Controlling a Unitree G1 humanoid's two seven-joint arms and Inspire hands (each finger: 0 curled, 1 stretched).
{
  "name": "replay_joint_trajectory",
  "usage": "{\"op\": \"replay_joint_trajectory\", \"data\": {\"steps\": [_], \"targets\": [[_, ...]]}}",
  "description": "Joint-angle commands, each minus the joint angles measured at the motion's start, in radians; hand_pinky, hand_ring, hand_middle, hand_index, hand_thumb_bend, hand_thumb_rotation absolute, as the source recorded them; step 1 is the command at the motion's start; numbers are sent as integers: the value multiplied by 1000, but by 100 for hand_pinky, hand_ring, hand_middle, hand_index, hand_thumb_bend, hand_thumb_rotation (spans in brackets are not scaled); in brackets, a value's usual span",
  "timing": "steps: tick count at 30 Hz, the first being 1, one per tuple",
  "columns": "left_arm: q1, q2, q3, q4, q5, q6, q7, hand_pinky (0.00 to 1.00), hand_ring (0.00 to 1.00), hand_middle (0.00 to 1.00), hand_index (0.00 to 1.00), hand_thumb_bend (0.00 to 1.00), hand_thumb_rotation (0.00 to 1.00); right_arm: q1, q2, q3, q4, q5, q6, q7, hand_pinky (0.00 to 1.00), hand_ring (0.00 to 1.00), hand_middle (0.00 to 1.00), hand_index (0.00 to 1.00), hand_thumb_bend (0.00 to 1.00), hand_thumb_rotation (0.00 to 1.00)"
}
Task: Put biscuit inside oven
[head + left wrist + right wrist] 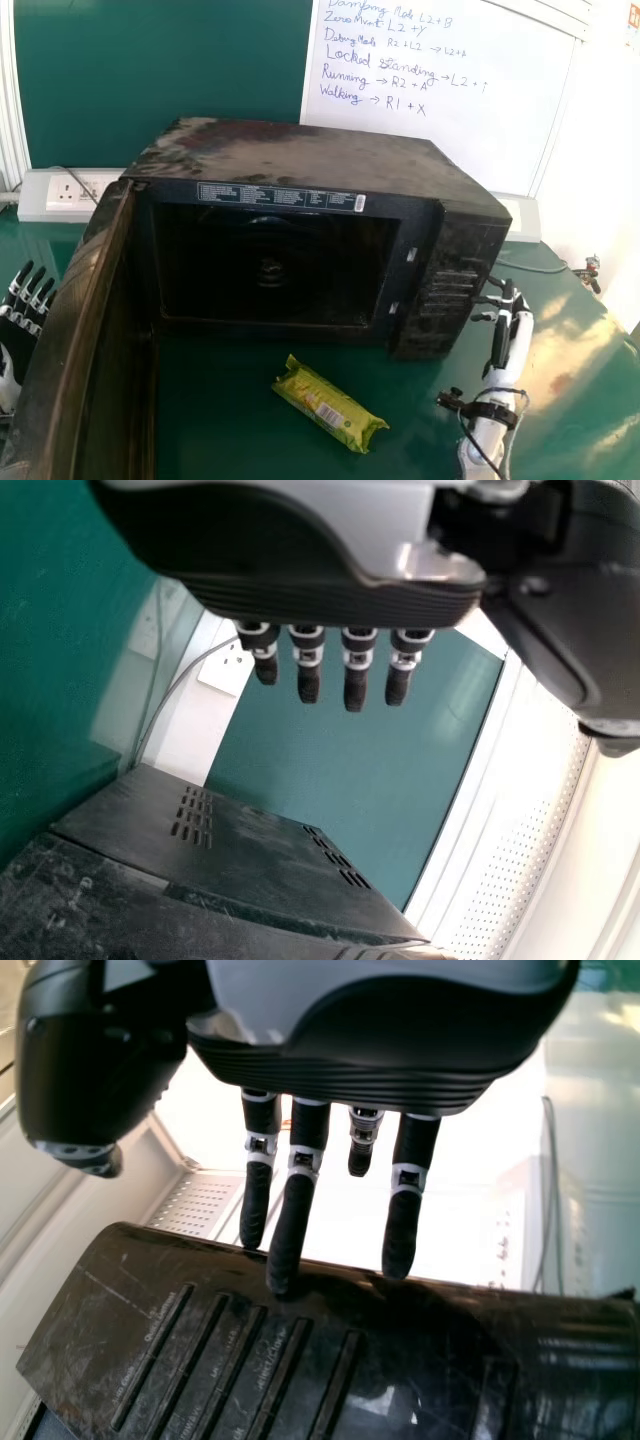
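A yellow-green biscuit packet lies on the table in front of the black oven, whose door stands swung wide at the left. The cavity holds no packet. My left hand is at the left edge, beyond the door, with its fingers straight; in the left wrist view the left hand has extended fingers. My right hand is beside the oven's control panel, fingers extended towards it. In the right wrist view the right hand has its straight fingers at the panel's edge.
The green table extends around the oven. Behind stand a whiteboard with handwriting and a green board. A wall socket strip is at the left, and a cable runs behind the oven at the right.
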Motion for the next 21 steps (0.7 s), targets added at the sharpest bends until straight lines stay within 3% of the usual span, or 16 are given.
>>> {"op": "replay_joint_trajectory", "data": {"steps": [1,4,11,16,21], "targets": [[26,-46,-2,27,-13,-4,4,47,68,76,90,2,0,75,13,73,21,-121,-54,-20,32,35,41,62,87,97],[34,-52,-5,7,-13,2,13,46,67,75,89,2,0,74,-13,122,14,-212,-60,-114,32,35,42,62,92,97],[42,-56,-8,-7,-6,5,29,60,70,76,90,3,0,63,-60,214,-4,-365,-81,-266,36,37,43,61,99,91],[34,-50,-6,10,-7,2,26,55,68,75,90,3,0,60,-102,286,-43,-465,-59,-358,38,39,48,62,100,87],[24,-44,-4,30,-14,-2,6,50,68,76,91,2,0,71,-147,348,-108,-546,6,-419,39,43,53,64,100,89]]}}
